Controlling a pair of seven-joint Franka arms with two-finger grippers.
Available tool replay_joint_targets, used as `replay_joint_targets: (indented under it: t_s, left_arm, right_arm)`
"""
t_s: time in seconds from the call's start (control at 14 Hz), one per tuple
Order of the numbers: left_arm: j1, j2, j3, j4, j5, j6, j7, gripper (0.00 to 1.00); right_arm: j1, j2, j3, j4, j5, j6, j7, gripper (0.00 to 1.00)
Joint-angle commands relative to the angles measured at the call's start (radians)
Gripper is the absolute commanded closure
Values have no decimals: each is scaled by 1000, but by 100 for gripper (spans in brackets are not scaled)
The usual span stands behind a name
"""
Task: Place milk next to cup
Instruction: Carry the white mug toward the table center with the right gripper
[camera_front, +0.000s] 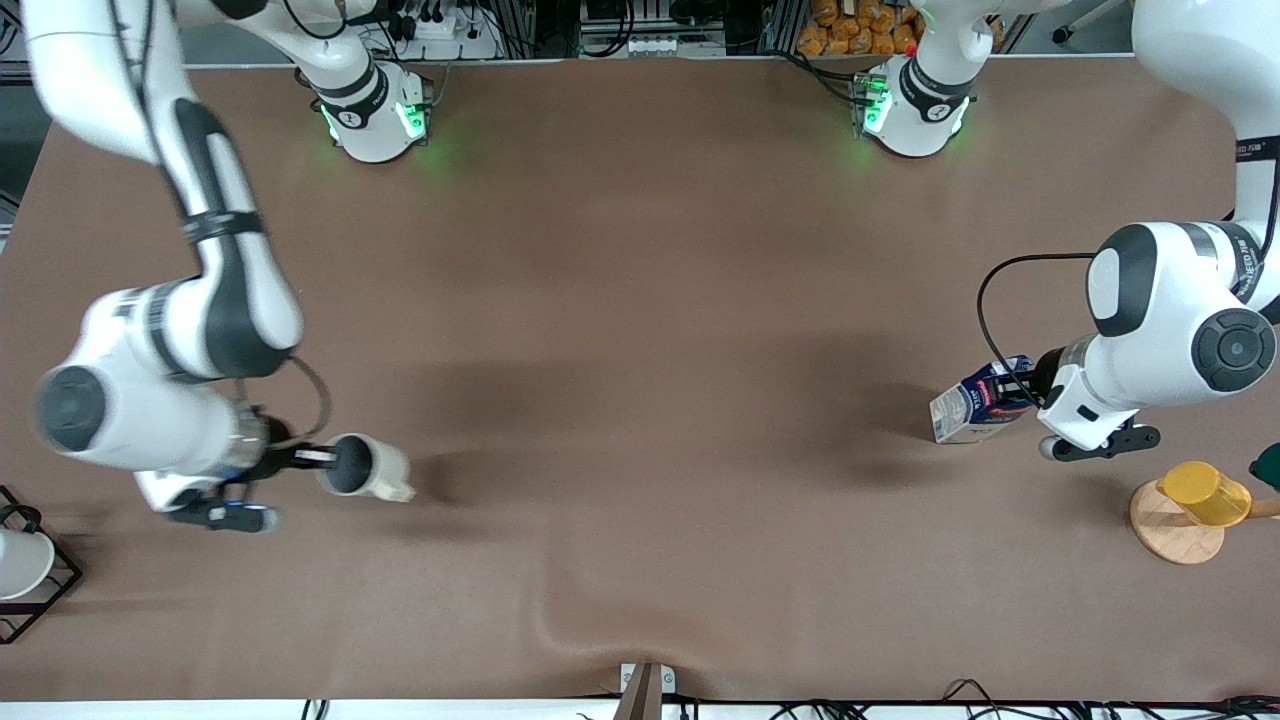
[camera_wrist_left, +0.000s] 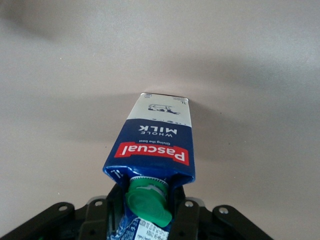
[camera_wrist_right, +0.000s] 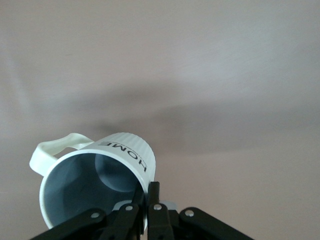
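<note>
The milk (camera_front: 975, 403) is a dark blue carton with white sides, tilted, near the left arm's end of the table. My left gripper (camera_front: 1030, 390) is shut on its gabled top; the left wrist view shows the milk (camera_wrist_left: 157, 145), its green cap (camera_wrist_left: 147, 202) and my gripper (camera_wrist_left: 146, 212). The cup (camera_front: 365, 467) is a pale mug with a grey interior, tipped on its side near the right arm's end. My right gripper (camera_front: 325, 460) is shut on its rim; the right wrist view shows the cup (camera_wrist_right: 92, 187) and my gripper (camera_wrist_right: 147, 197).
A yellow cup (camera_front: 1205, 493) hangs on a wooden mug stand with a round base at the left arm's end, nearer the front camera than the milk. A white cup in a black wire frame (camera_front: 25, 565) stands at the right arm's end. A brown cloth (camera_front: 640, 350) covers the table.
</note>
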Motion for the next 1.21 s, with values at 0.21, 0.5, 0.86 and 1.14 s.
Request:
replay_joint_targets:
  t_s: [0.21,0.5,0.86,1.14]
  left_arm:
    - [-6,-4,-2,43,27,-10,25,66]
    - [-6,-22,-10,123,25,-112,59,65]
    - [-6,-50,-126,180,18,-198,56,65]
    - [-7,-57,-229,180,24,-209,53,65]
  right_arm:
    - [263,22,-17,33,20,57,434,100]
    - [419,109,-21,46,2,183,644,100]
    - [502,169,-27,43,-64,243,717,100]
    - [539,179,-29,29,-90,240,736,100]
